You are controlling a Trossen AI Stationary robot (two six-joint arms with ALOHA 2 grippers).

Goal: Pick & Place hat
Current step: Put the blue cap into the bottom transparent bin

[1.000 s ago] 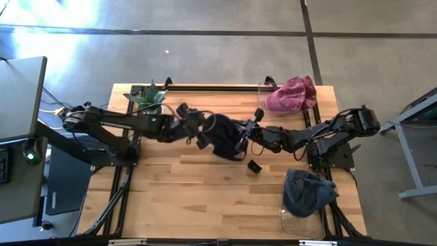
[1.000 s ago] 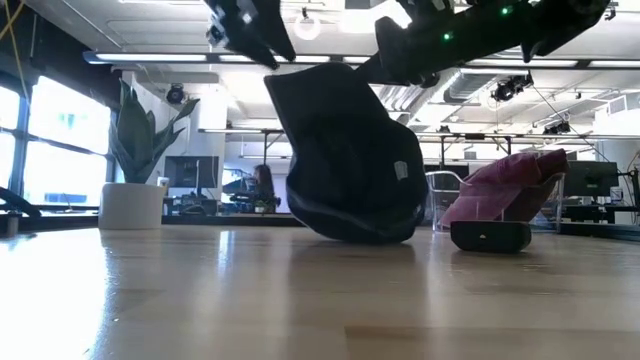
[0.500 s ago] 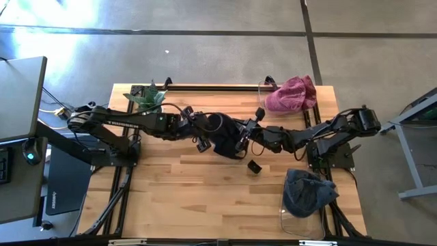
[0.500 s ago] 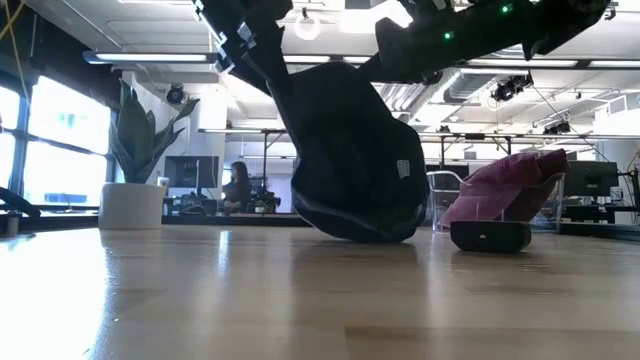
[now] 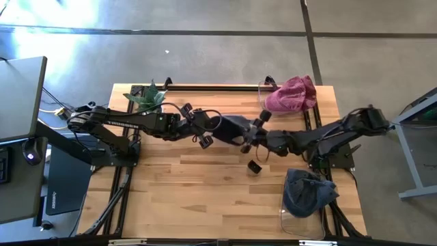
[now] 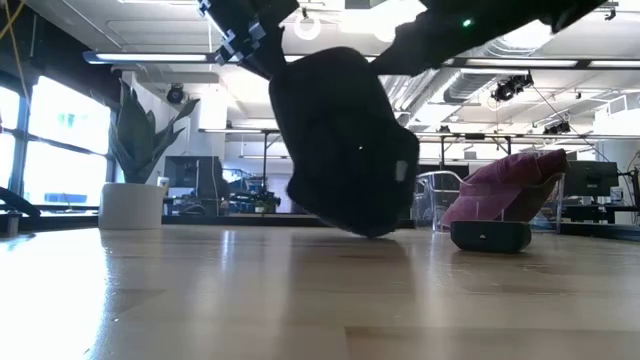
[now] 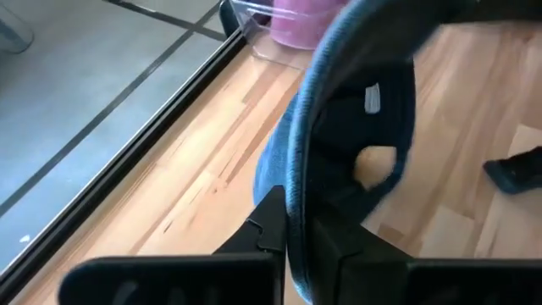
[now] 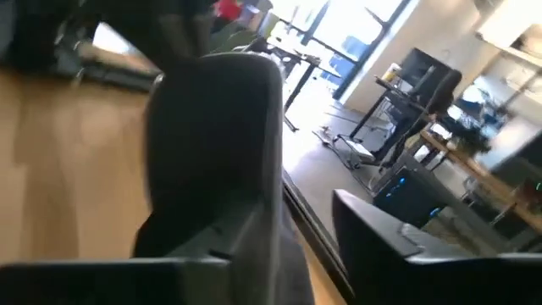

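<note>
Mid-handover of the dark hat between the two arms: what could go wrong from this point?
1. The left hand grips only the edge of the dark hat, with the right hand spread apart beside it; a thin pinch might slip and drop the hat.
2. The hat hangs low over the table, so it may drag.
3. A small black box lies just below the right hand; a swing could knock it.
</note>
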